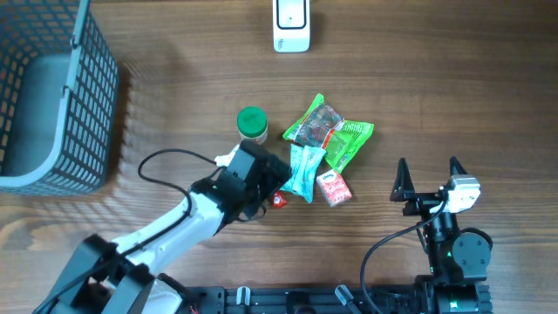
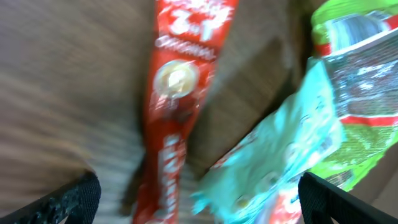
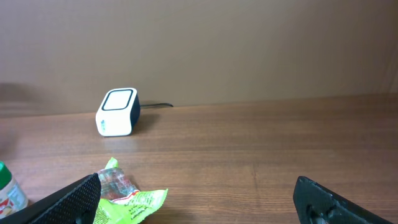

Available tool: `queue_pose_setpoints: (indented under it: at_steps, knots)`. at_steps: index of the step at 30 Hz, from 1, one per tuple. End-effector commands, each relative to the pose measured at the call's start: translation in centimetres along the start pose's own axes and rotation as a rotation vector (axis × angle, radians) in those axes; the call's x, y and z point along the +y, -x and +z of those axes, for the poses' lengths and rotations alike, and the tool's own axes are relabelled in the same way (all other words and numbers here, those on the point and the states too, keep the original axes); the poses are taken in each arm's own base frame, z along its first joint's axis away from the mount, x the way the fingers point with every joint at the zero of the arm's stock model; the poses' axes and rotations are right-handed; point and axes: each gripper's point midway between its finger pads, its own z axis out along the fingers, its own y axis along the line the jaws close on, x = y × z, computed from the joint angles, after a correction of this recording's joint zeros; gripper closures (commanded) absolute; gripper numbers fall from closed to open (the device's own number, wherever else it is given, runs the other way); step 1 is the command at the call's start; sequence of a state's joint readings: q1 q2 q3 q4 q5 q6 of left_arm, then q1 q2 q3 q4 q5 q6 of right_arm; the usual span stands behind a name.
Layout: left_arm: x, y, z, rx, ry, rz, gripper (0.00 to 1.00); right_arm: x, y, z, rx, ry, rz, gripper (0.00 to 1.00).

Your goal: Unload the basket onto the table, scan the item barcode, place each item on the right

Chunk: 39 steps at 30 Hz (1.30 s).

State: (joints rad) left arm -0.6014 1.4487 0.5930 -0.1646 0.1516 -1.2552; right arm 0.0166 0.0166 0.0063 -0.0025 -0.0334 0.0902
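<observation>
Sachet (image 2: 177,93), red and long, lies flat on the tabletop (image 1: 453,78) under the left gripper (image 2: 199,199). Its jaws are spread wide, one on each side of the sachet and neither touching it, so it is released. The left wrist view is blurred, but the print "3 in 1" and "original" can be read.

Five items lie in one cluster at the middle of the tabletop: the sachet, one teal packet (image 1: 305,170) just beside it, one green packet (image 1: 336,131) overlapping the teal one, one small red box (image 1: 335,188) and one bottle (image 1: 252,123) with a green cap.

One white scanner (image 1: 291,24) stands at the far edge, well apart from the cluster. One grey basket (image 1: 87,105) sits at the far left.

The right gripper (image 1: 428,179) waits near the box, jaws spread and holding nothing.
</observation>
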Motion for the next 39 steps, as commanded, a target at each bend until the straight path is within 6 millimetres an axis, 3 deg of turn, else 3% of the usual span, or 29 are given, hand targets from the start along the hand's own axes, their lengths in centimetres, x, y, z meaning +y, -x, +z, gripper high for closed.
queue_pose_setpoints:
  at_steps: [1, 7, 12, 16, 19, 22, 24, 29, 30, 35, 39]
  knots:
    - [-0.9, 0.0, -2.0, -0.027, -0.059, 0.033, 0.00, 0.2, 0.0, 0.0, -0.001, 0.010, 0.015, 0.00]
    - [-5.1, 2.2, -7.2, -0.190, -0.219, 0.133, 0.00, 0.2, 0.0, 0.0, -0.001, 0.010, 0.015, 0.00]
    - [-11.0, 5.2, -14.1, -0.444, -0.348, 0.353, 0.01, 0.2, 0.0, 0.0, -0.001, 0.010, 0.015, 0.00]
    - [-16.6, 7.9, -22.0, -0.706, -0.402, 0.525, 0.01, 0.2, 0.0, 0.0, -0.001, 0.010, 0.014, 0.00]
    - [-19.7, 9.4, -28.2, -0.885, -0.417, 0.586, 0.01, 0.2, 0.0, 0.0, -0.001, 0.010, 0.015, 0.00]
    - [-23.0, 10.9, -37.4, -1.131, -0.409, 0.647, 0.00, 0.2, 0.0, 0.0, -0.001, 0.010, 0.015, 0.00]
    - [-24.3, 11.4, -42.3, -1.257, -0.383, 0.682, 0.00, 0.2, 0.0, 0.0, -0.001, 0.010, 0.014, 0.00]
    - [-24.7, 12.5, -52.5, -1.532, -0.174, 0.740, 0.00, 0.2, 0.0, 0.0, -0.001, 0.010, 0.015, 0.00]
    - [-24.4, 12.7, -53.7, -1.563, -0.114, 0.747, 0.00, 0.2, 0.0, 0.0, -0.001, 0.010, 0.014, 0.00]
    - [-22.2, 13.8, -56.2, -1.638, 0.135, 0.743, 0.00, -0.1, 0.7, 0.0, -0.029, -0.008, 0.033, 0.00]
    - [-20.3, 14.5, -56.6, -1.623, 0.137, 0.686, 0.00, 3.7, 5.4, -1.0, -0.190, 0.233, 0.209, 0.00]
